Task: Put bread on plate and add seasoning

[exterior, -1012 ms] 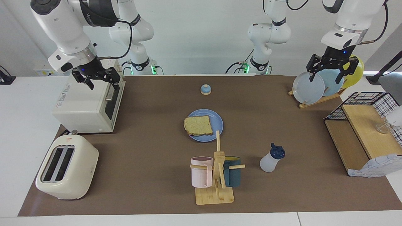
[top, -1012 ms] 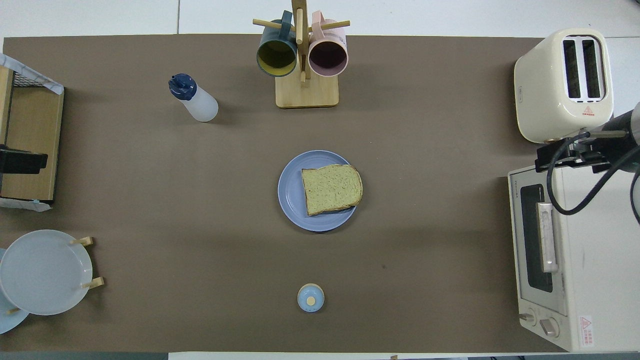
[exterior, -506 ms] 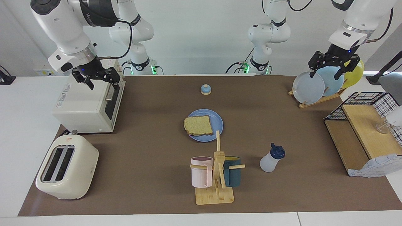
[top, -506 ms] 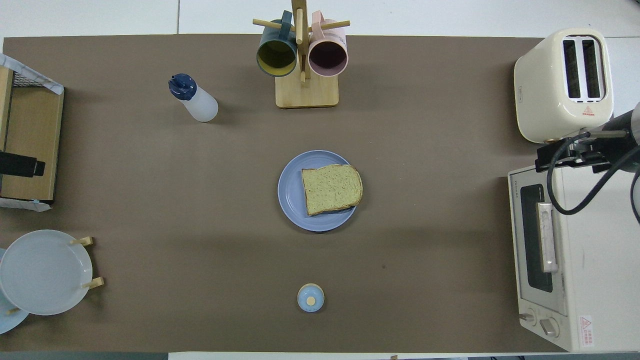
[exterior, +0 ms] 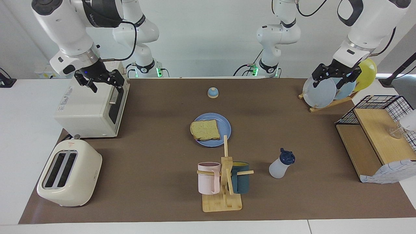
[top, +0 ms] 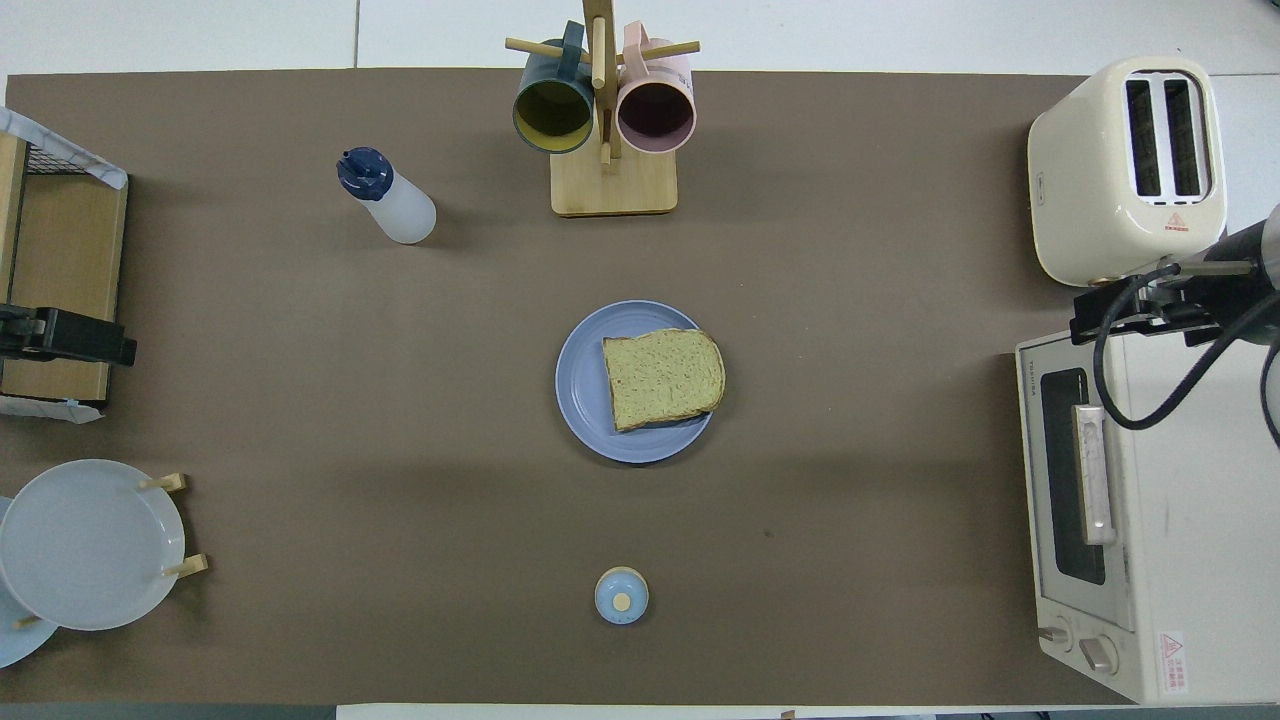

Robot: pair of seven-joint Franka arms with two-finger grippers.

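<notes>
A brown mat covers the worktop (exterior: 156,156). At the right arm's end stands a white toaster oven (exterior: 91,109), and farther from the robots beside it a cream two-slot toaster (exterior: 69,174). At the left arm's end sit a wooden shelf with a black wire basket (exterior: 378,130) and, nearer to the robots, a rack of plates (exterior: 320,91) standing on edge.

The right gripper (exterior: 99,81) hangs over the toaster oven's top, jaws wide and holding nothing. The left gripper (exterior: 328,79) is up near the wooden shelf, jaws also spread wide and empty; in the overhead view only a dark part of it shows at the edge by the wooden shelf.

A wooden mug stand (exterior: 224,182) stands at the edge of the mat farthest from the robots, with a pink mug (exterior: 208,178) and a dark teal mug (exterior: 241,178) hung on its pegs.

The plate (top: 585,385) lies flat at the middle of the mat. The bread (top: 662,377) rests on it, shifted toward the right arm's end so that one crust reaches the rim.

The seasoning (top: 385,196) stands upright, farther from the robots than the plate and toward the left arm's end, well apart from it and beside the mug stand.

A small blue bell (top: 621,595) sits nearer to the robots than the plate.
</notes>
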